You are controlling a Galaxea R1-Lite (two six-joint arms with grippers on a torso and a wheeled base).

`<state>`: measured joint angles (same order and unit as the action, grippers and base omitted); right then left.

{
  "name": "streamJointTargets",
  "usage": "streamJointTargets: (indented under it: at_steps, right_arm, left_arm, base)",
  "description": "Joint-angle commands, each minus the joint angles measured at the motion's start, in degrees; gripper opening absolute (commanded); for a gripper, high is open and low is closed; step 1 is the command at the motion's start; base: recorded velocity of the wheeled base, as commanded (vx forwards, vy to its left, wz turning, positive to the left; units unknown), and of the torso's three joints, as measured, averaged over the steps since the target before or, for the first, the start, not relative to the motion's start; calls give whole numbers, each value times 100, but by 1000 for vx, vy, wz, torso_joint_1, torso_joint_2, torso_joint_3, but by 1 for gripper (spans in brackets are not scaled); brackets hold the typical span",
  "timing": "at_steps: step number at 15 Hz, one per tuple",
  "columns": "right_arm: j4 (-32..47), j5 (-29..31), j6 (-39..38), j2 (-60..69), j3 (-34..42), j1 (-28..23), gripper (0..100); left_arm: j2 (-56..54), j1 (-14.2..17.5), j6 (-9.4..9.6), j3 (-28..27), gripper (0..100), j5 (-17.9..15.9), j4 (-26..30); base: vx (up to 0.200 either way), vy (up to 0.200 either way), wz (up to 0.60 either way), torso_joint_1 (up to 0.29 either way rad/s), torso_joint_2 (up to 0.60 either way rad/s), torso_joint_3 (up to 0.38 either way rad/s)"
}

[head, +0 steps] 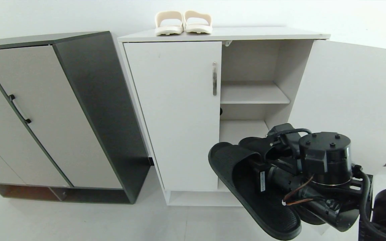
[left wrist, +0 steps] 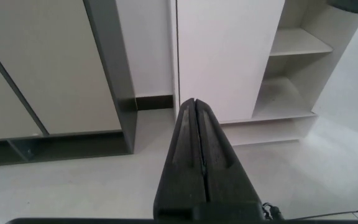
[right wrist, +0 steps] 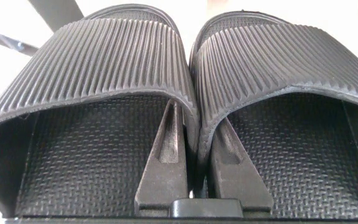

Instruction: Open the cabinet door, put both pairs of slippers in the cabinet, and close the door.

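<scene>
Left of the white cabinet [head: 219,33] stands a grey cabinet [head: 45,117] with its doors closed and a black handle [head: 20,108]. The left gripper [left wrist: 194,124] is held back from the cabinets, outside the head view. Its fingers are pressed flat together with nothing between them.

On top of the white cabinet, above its closed left door [head: 176,117], sits the beige pair of slippers [head: 183,22]. They lie side by side with their long axes running front to back. Their toes seem to face the front edge, though the angle leaves that unsure. A metal handle [head: 214,78] runs upright along that door's right edge.

The cabinet's right door [head: 354,100] is swung wide open, baring two shelves [head: 251,93].

In front of that open half, the right gripper [right wrist: 196,115] holds the black pair of slippers [head: 246,174]. One finger is tucked under each ribbed strap, and the two inner sides are pinched between them. The pair's long axis slants down from the cabinet, toes toward the lower shelf and heels away from it. A small white label on the gripper carries print too fine to read.
</scene>
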<state>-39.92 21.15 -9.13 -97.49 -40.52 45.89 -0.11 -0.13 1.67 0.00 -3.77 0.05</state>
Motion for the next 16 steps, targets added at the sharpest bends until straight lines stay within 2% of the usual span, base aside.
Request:
streamJointTargets:
  at_steps: [1, 7, 12, 16]
  right_arm:
    - [-112, 170, -10, -394, -105, 43, 0]
    - [-411, 662, -203, -956, -307, 219, 0]
    - [-481, 1488, -238, -1923, -1300, 439, 0]
    - [-464, 1488, -230, -2292, -1670, 448, 0]
  left_arm:
    - [20, 5, 0, 0, 0, -1, 4]
    - [20, 5, 0, 0, 0, -1, 4]
    - [20, 5, 9, 0, 0, -1, 4]
    - [20, -4, 18, 0, 0, -1, -5]
  base:
    - [0, -200, 0, 2, 2, 2]
    - [0, -200, 0, 2, 3, 2]
    - [0, 0, 0, 0, 0, 0]
    - [0, 0, 0, 0, 0, 0]
